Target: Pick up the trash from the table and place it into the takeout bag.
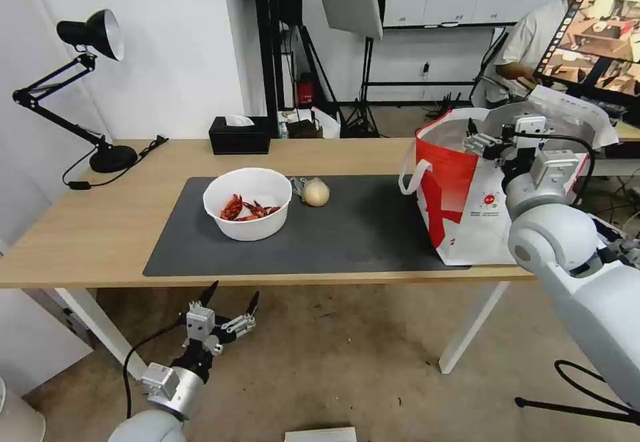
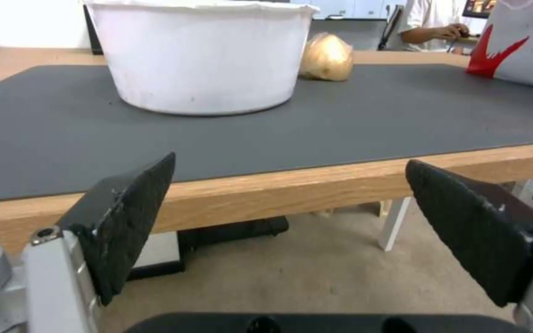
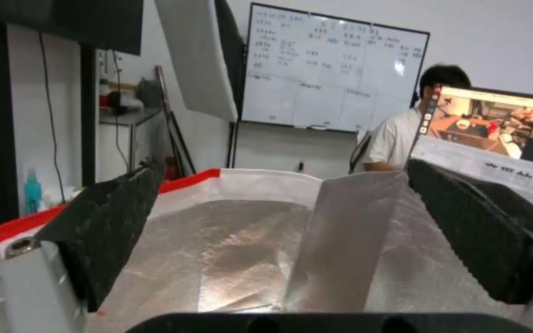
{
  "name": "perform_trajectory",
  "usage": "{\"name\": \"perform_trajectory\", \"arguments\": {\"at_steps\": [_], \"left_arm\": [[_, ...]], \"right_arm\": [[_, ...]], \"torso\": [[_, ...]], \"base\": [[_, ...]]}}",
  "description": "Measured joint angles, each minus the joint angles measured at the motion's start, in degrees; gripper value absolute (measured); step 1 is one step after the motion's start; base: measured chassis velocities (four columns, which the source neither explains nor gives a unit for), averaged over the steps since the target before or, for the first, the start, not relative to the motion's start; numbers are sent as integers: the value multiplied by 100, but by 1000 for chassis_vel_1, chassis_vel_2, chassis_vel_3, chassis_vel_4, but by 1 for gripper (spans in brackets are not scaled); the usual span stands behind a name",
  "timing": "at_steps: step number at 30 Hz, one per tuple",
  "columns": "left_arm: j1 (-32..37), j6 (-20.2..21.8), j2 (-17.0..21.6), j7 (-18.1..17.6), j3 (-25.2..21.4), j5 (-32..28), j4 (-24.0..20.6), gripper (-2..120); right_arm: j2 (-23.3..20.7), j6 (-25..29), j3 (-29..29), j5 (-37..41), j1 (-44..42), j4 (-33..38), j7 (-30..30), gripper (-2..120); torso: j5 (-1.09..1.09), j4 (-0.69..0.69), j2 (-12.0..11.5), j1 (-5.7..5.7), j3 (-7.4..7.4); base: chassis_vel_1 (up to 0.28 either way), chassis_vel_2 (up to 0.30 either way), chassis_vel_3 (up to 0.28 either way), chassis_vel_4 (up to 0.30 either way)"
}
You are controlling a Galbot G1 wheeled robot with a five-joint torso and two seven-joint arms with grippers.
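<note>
Hovering over the takeout bag (image 1: 460, 195), the right hand (image 1: 475, 137) gapes wide, empty.

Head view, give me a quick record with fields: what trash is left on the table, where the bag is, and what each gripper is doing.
trash on mat: white bowl of crayfish shells; beige wrapped ball beside it
table: light wood, dark grey mat
takeout bag: upright at the table's right end, mouth open
left gripper: open, empty, below the table's front edge
right gripper: open, empty, over the bag's mouth
other: black tissue box at the back edge
</note>
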Motion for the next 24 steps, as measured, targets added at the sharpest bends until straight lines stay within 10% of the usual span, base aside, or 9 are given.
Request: {"name": "perform_trajectory", "arguments": {"at_steps": [24], "left_arm": [[-25,-7,-35,-1,25,-20,-28,100]], "right_arm": [[-110,1373,836,1147,-1740,1510,-1627,100]], "torso": [[0,-1,0,0,-1]], "base": [[0,0,0,0]]}}
